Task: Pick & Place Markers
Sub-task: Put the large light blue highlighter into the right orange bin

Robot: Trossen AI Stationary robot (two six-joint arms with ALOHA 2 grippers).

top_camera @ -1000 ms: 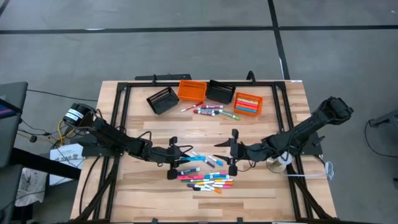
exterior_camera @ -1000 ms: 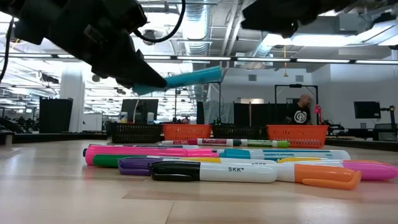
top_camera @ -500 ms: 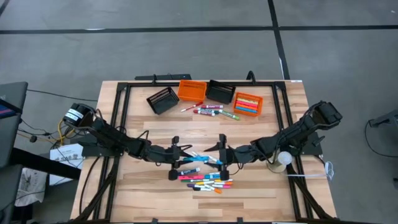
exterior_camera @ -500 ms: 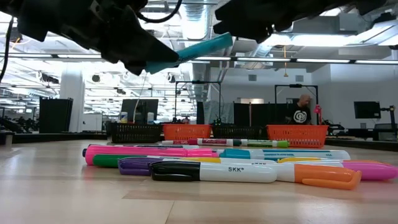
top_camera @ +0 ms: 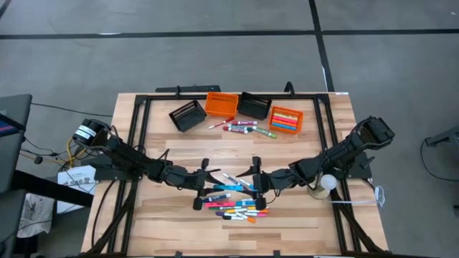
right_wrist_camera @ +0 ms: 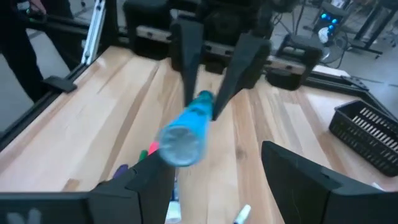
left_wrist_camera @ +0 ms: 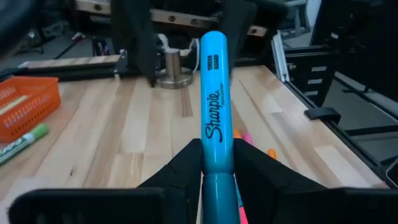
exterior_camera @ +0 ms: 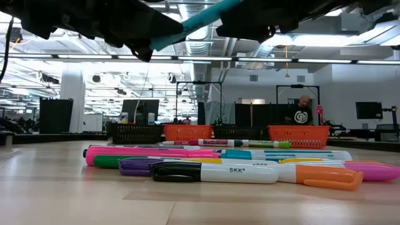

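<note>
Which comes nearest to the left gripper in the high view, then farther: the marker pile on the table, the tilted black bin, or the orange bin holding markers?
From the left gripper, shut on the blue marker:
1. Marker pile, just beside and below it.
2. Tilted black bin, back edge, left side.
3. Orange bin holding markers, back edge, right side.

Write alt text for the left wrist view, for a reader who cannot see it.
A blue Sharpie marker is clamped between the left gripper's dark fingers and points forward over the wooden table. Beyond its tip stands the right gripper, fingers spread; an orange bin and a green-capped marker sit at one side.
</note>
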